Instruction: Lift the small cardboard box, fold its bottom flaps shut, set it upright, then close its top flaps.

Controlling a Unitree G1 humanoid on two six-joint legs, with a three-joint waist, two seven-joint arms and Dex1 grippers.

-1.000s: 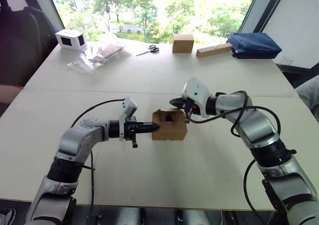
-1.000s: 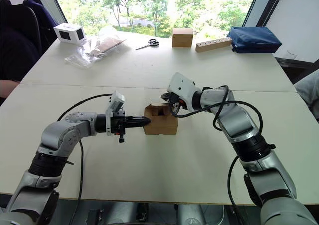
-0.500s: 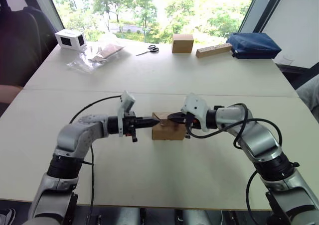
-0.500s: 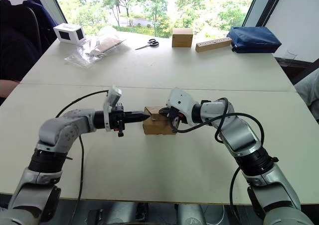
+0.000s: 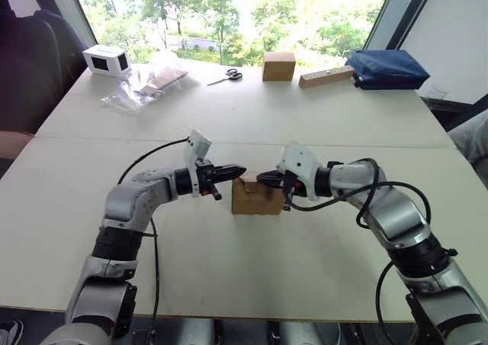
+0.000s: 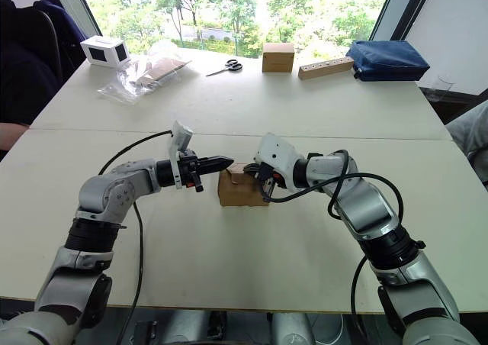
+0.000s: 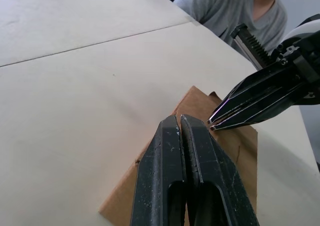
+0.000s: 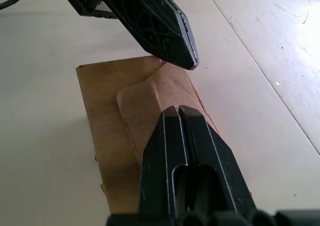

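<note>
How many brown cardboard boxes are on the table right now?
2. The small box sits near the table's middle between the left gripper and right gripper. A cube-shaped box stands at the far edge, by the window.

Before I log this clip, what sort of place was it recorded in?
Probably an office or meeting room: large pale tables pushed together by a big window onto trees, with scissors, a dark blue bag and a seated person alongside.

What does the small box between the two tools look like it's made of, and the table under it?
The small cardboard box looks like plain brown corrugated cardboard, matte and unprinted, with creased flaps on top. The table looks like a smooth off-white laminate or painted board with a slight sheen; which one is unclear.
</note>
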